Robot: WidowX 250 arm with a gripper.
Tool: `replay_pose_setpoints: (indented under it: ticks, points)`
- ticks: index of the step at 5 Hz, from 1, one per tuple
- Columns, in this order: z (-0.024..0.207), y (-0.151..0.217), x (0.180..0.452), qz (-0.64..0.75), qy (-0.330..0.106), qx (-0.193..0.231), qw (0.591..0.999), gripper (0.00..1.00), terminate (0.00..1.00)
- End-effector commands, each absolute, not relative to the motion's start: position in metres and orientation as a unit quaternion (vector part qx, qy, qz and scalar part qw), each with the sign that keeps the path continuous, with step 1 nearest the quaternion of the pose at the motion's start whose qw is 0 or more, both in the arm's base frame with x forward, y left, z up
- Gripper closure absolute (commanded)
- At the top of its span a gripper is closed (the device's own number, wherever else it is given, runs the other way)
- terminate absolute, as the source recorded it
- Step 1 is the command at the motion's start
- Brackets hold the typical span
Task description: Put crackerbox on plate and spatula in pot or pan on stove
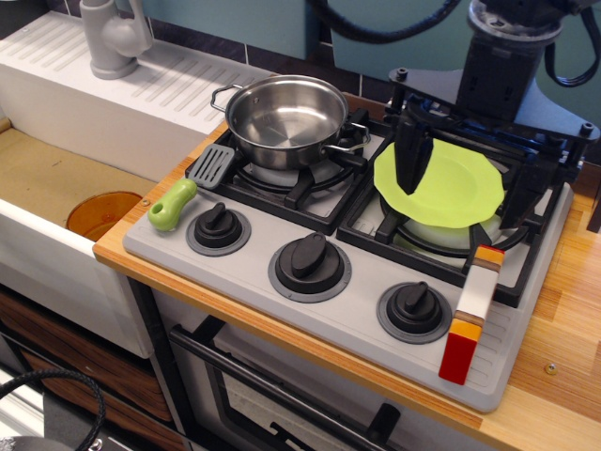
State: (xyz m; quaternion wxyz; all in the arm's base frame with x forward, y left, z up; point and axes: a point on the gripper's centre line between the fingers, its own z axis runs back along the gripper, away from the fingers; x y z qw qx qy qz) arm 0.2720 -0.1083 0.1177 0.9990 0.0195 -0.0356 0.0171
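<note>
The shiny steel pot [286,117] stands empty on the left burner of the grey stove [366,324]. The lime-green plate [455,183] lies over the right burner. My gripper [465,174] hangs low over the plate with its jaws wide apart; one dark finger [411,155] is in front of the plate's left part, the other is at its right rim. It holds nothing that I can see. The crackerbox [474,310] stands on its narrow edge at the stove's front right, apart from the plate. The spatula [192,183] lies at the stove's left edge, green handle toward the front.
Three black knobs [310,256] line the stove front. A sink on the left holds an orange-brown disc [103,214], with a grey faucet [113,38] behind it. A wooden counter [568,310] lies to the right, and the oven door handle is below.
</note>
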Motion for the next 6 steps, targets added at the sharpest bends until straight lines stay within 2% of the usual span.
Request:
replay_pose_setpoints:
  ticks: [1,5,6]
  points:
    - [0.118,-0.108,0.272,0.017,-0.036,0.019,0.999,0.0,0.0]
    - [0.092,-0.135,0.265,0.036,-0.064,0.019,0.997,0.0,0.0]
    - [0.08,-0.138,0.264,0.036,-0.082,0.02,0.996,0.0,0.0]
